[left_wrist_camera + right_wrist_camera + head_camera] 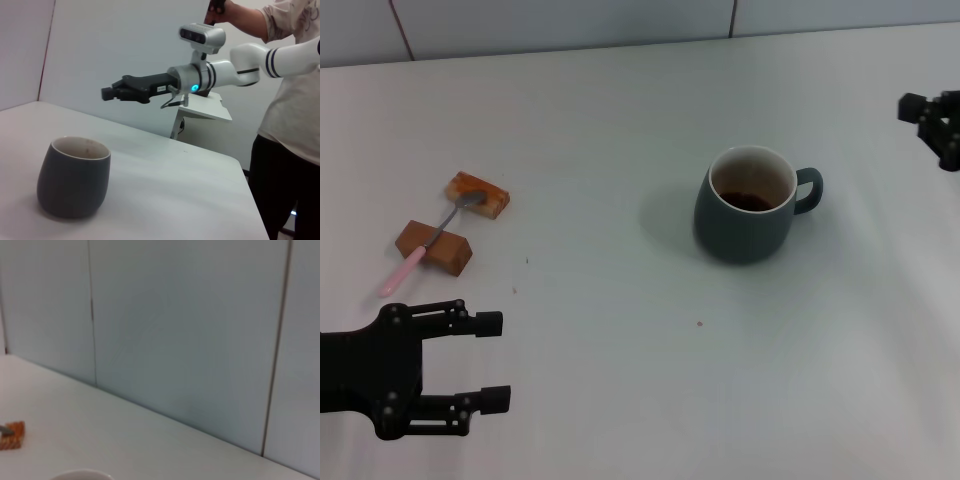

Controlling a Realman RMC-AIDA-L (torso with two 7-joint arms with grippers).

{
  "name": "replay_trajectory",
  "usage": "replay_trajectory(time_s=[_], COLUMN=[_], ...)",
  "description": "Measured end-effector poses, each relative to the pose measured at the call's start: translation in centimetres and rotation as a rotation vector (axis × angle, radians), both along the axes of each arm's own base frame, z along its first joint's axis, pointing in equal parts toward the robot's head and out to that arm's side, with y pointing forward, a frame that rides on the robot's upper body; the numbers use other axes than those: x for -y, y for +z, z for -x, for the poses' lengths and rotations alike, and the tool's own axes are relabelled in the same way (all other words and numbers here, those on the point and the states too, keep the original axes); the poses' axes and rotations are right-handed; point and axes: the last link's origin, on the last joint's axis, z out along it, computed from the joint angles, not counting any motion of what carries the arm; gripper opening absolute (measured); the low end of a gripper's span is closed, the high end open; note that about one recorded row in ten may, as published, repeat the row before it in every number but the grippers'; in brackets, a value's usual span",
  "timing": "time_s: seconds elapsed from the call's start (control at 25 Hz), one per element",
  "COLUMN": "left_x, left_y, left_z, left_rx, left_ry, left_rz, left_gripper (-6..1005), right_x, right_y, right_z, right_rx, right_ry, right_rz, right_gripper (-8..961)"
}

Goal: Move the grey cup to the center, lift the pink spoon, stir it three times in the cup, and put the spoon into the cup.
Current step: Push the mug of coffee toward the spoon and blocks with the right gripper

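**A:** Left gripper [498,361] sits low at the near left of the desk [620,380], fingers [485,323] spread wide, nothing between them.

**B:** And the pink spoon [428,243]?

**A:** Just beyond those fingers and slightly to their outer side. It lies propped across two brown blocks: the handle rests over the nearer block [435,247], the pink end slopes down toward the desk, and the silver bowl lies on the farther block [477,193]. Close to the fingers, but apart from them.

**B:** The grey cup [748,207]?

**A:** Upright near the middle of the desk, well away from the left fingers, off to their right and farther out. The handle points toward the right gripper [932,122]; something dark shows at the bottom of the white interior.

**B:** What's the right gripper doing?

**A:** It's at the far right edge, beyond the cup's handle side and clear of it. From the left wrist camera it hangs in the air above the desk, past the cup [74,177], with a person [290,125] standing behind. Its fingers are closed.
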Motion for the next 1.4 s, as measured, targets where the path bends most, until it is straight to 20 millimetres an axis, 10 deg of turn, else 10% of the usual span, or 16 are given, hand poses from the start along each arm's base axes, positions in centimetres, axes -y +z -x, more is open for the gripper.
replay_trajectory(time_s=[1.4], left_x=[0.4], left_y=[-0.2], left_z=[0.1], left_rx=[0.011], left_ry=[0.012], left_rz=[0.008], left_gripper=[785], right_x=[-2.4], right_y=[-5.5], right_z=[2.6], right_rx=[0.085], right_ry=[0.046], right_rz=[0.164], right_gripper=[0])
